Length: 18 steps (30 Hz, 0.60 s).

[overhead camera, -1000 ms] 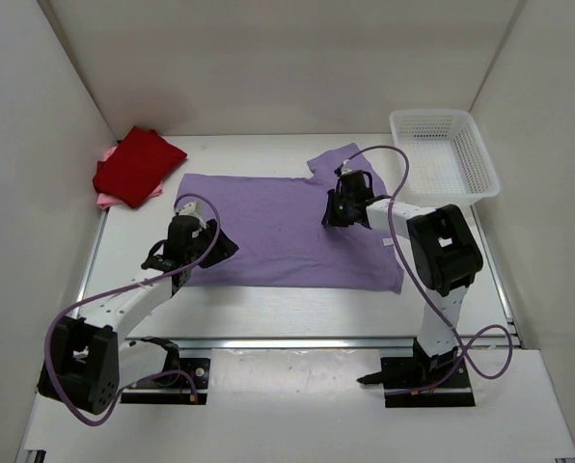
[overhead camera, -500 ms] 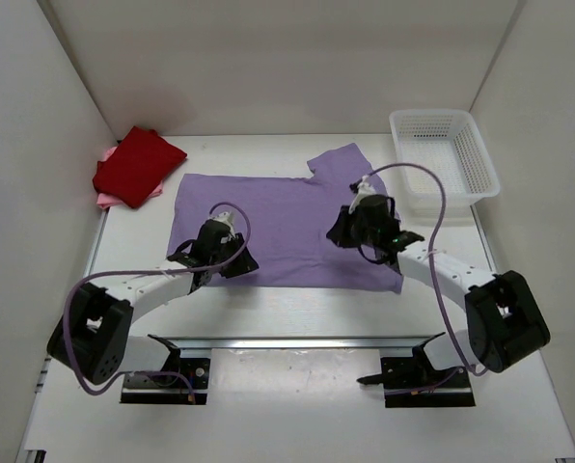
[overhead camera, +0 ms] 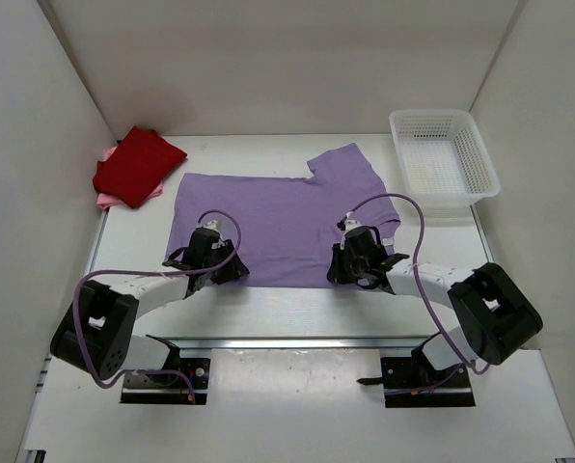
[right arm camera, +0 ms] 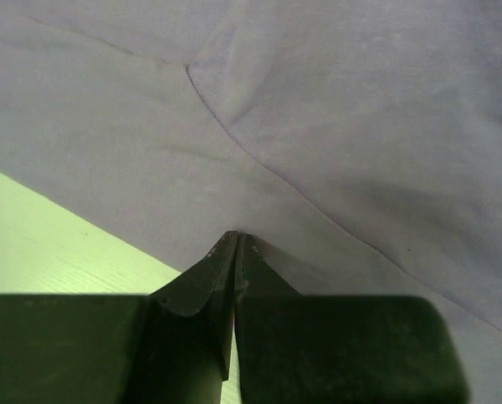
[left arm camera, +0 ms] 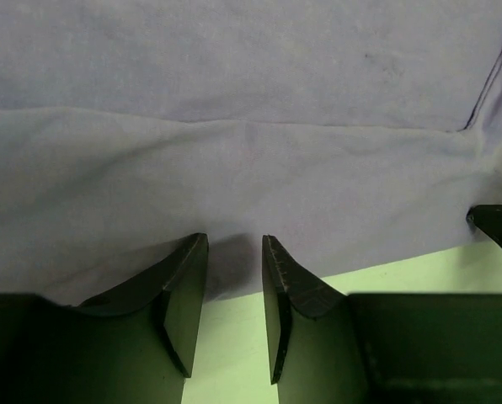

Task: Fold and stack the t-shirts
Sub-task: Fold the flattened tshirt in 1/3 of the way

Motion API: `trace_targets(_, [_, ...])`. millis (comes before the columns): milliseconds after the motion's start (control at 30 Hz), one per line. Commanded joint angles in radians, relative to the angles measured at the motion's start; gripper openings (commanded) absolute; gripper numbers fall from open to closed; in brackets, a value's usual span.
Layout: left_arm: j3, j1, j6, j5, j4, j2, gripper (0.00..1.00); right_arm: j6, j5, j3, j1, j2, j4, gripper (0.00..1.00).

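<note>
The lavender t-shirt (overhead camera: 278,217) lies spread flat in the middle of the table. It fills both wrist views (left arm camera: 234,126) (right arm camera: 335,109). My left gripper (overhead camera: 215,264) (left arm camera: 234,244) is open at the shirt's near hem on the left, and the hem lies between its fingertips. My right gripper (overhead camera: 353,264) (right arm camera: 236,236) is shut with its tips on the near hem on the right. It does not pinch the cloth yet. The dark red t-shirt (overhead camera: 138,164) lies folded at the back left, on top of the pink t-shirt (overhead camera: 107,200), which shows only at its edges.
A white mesh basket (overhead camera: 432,115) stands at the back right, just past the shirt's right sleeve. White walls close in the table on the left, back and right. A metal rail (overhead camera: 297,342) runs along the near edge.
Both grippers have moved from the middle of the lavender shirt toward me, down to its near hem. The shirt's near right corner now lies under the right arm.
</note>
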<state>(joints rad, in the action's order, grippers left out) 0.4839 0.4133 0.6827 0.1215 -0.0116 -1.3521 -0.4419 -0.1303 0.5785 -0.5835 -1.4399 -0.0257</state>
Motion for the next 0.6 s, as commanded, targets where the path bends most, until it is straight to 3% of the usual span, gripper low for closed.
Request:
trace_targets(0, [-0.057, -0.027, -0.024, -0.008, -0.060, 0.022, 0.44, 0.017, 0.047, -0.046, -0.035, 0.009, 0.019, 0.00])
trace_targets(367, [-0.235, -0.007, 0.037, 0.053, -0.203, 0.310, 0.47, -0.093, -0.046, -0.178, -0.111, 0.208, 0.144, 0.00])
trace_targets(500, [-0.113, -0.042, 0.006, 0.055, -0.257, 0.349, 0.51, -0.071, -0.091, -0.064, -0.052, 0.249, 0.174, 0.01])
trace_targets(567, [0.003, -0.068, -0.018, 0.047, -0.271, 0.321, 0.51, -0.046, -0.106, 0.008, 0.002, 0.253, 0.155, 0.08])
